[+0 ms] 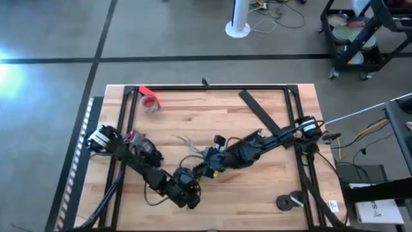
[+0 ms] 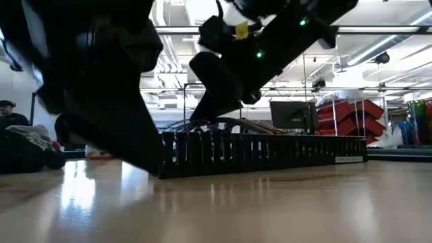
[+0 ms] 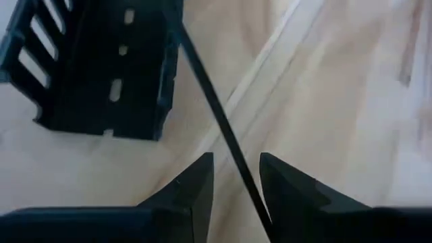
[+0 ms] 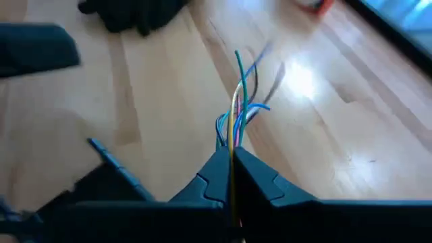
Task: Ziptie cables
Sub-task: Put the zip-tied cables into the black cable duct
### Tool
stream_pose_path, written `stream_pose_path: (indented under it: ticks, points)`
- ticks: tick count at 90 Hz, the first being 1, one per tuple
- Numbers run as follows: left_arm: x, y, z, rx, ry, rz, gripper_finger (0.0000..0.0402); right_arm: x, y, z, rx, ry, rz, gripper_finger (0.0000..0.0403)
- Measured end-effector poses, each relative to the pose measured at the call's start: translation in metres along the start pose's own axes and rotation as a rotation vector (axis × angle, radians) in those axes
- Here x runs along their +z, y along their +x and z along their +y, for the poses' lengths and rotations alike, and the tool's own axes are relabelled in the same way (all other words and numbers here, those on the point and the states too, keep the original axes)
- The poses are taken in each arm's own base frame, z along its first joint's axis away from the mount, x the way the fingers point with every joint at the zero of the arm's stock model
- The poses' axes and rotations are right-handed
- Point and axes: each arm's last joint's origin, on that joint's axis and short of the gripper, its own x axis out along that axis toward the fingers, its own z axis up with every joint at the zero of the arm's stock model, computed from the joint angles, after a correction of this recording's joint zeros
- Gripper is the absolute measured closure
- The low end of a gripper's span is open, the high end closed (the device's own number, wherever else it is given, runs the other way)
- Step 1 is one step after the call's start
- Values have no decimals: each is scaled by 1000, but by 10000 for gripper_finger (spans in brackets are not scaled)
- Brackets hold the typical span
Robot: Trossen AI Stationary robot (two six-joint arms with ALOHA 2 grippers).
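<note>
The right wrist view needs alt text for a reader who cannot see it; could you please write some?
The right gripper is shut on a bundle of thin cables, green, blue and pale, whose loose ends fan out ahead of the fingers above the wooden table. A dark slotted plastic piece lies beside the gripper.

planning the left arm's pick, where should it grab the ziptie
Mid-strip, where the ziptie runs between the left hand's open fingers, closing across its thin width. Its far end runs up beside the slotted black duct, so stay on the bare-wood stretch.

Cables [image 4: 237, 101] in right hand [image 4: 233, 177], beside left hand [image 3: 236, 185].
</note>
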Motion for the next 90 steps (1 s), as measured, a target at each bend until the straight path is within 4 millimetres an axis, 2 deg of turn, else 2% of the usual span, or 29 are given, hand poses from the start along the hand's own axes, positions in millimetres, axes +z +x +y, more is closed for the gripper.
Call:
stream_pose_path:
  ticks: [25, 40, 54, 68, 90]
  points:
    - [0, -5, -3, -16, -5, -3, 296, -8, -8, 8, -27, 56, -144, 402]
    - [-2, -9, 5, 65, 22, 34, 322, -15, -8, 6, -30, 49, -160, 403]
    - [3, -20, 12, 146, 43, 19, 360, -22, -12, 8, -21, -13, -191, 403]
    - [5, -21, 12, 146, 39, 16, 394, -27, -17, 12, -12, -110, -237, 403]
    - [-1, -9, 8, 95, 9, 18, 394, -41, -29, 30, 9, -280, -393, 403]
